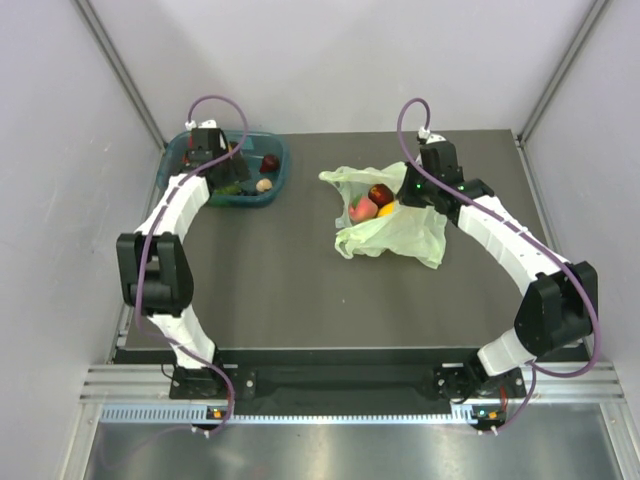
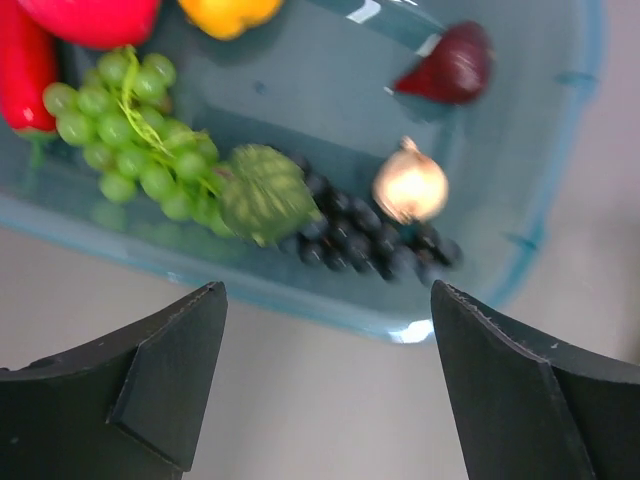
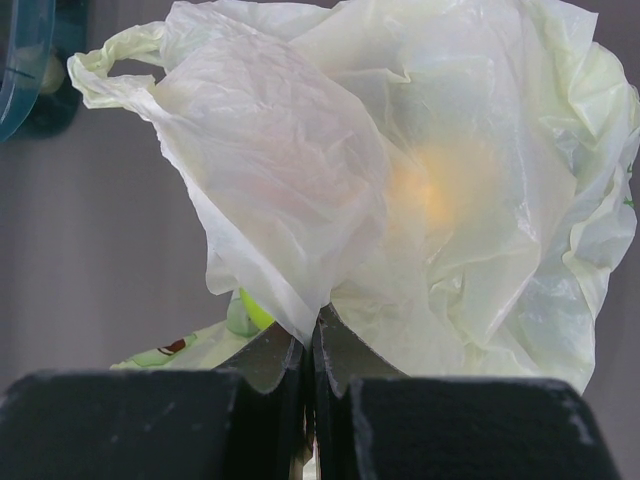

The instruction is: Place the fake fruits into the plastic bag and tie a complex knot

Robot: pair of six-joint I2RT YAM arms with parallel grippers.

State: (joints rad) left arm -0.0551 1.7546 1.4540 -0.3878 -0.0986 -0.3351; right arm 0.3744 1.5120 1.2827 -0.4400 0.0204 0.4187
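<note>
The pale-green plastic bag (image 1: 392, 232) lies right of the table's middle, its mouth open toward the left. Inside it show fake fruits: a red one (image 1: 380, 193), a pink one (image 1: 361, 208) and an orange one (image 1: 387, 210). My right gripper (image 3: 312, 325) is shut on a fold of the plastic bag (image 3: 300, 170) at its right rim. My left gripper (image 2: 328, 290) is open and holds nothing; it hangs over the near wall of the teal basket (image 2: 330, 305). In the basket lie green grapes (image 2: 130, 130), dark grapes (image 2: 370, 238), a beige bulb (image 2: 410, 185) and a dark red fruit (image 2: 455, 65). No knot shows.
The teal basket (image 1: 284, 166) stands at the back left of the dark table. A red fruit (image 2: 90, 15), a yellow one (image 2: 228, 12) and a long red one (image 2: 20, 65) lie at its far side. Grey walls close in on both sides and behind.
</note>
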